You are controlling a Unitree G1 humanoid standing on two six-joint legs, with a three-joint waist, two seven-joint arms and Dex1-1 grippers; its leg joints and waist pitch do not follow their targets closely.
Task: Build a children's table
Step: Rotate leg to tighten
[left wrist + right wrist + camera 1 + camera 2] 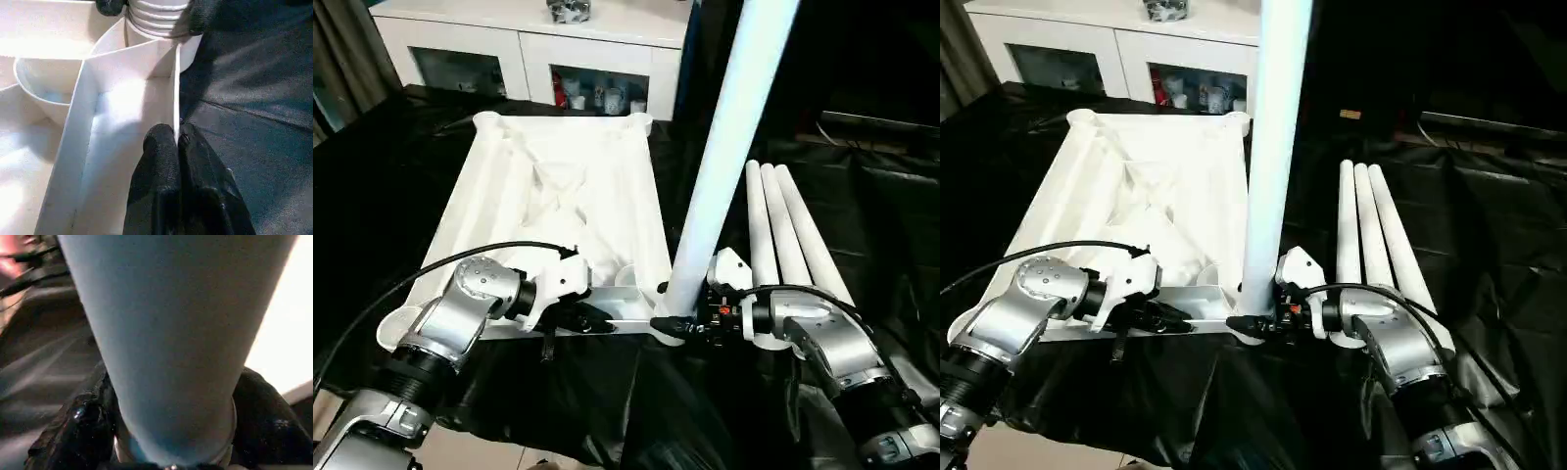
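At the near edge of the black-draped bench, the left gripper (597, 318) is pinched shut on the thin near rim wall of the upturned tabletop (563, 196), its black fingers (164, 161) clamped either side of that wall, just beside the near right corner socket. At that same corner the right gripper (671, 326) has its two fingers around the foot of the one upright leg (729, 147), which stands in the socket and leans slightly away; the jaws stand fairly wide about the tube, and whether they press on it or merely bracket it I cannot tell. The leg looks like a hollow, stiff, light plastic tube, smooth and probably slippery, so a hold low down near the ribbed foot, where it meets the socket, seems the surest place to steady or twist it; higher up it would lever easily. The tabletop also looks light and rigid, though its thin rim could flex, so the ribbed walls near a corner are the sensible grip. By count: one tabletop lying underside up, stretching toward the far edge of the bench; one leg standing; three spare legs (788, 230) lying side by side on the cloth at the right, touching each other. Beyond the far edge stands a white cabinet (533, 44).
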